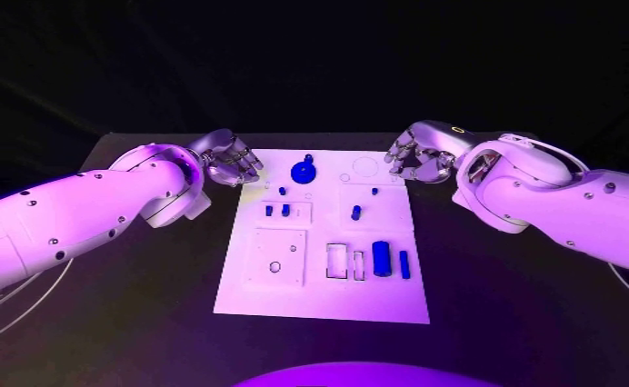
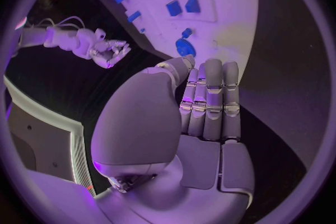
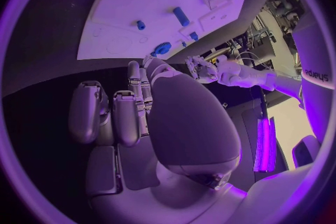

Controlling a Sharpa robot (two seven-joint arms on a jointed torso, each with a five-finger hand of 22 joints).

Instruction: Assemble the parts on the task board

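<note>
At the far corners of the board (image 1: pixel 321 301), the left hand (image 1: pixel 228 158) and right hand (image 1: pixel 417 154) hover with fingers loosely curled, holding nothing. A sensible start would be the nearby round disc (image 1: pixel 303 173), approached slowly from above with fingers spread.

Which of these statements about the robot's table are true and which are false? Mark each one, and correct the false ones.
1. The left hand holds a blue part. False: it holds nothing and sits beside the board's far left corner.
2. The round blue part lies at the far end of the board. True.
3. The right hand rests on the blue cylinder. False: it is at the board's far right corner, and the cylinder lies apart from it at the near end.
4. Both hands are off the board's near edge. False: both are at its far end.
5. The board lies on a black table. True.
</note>
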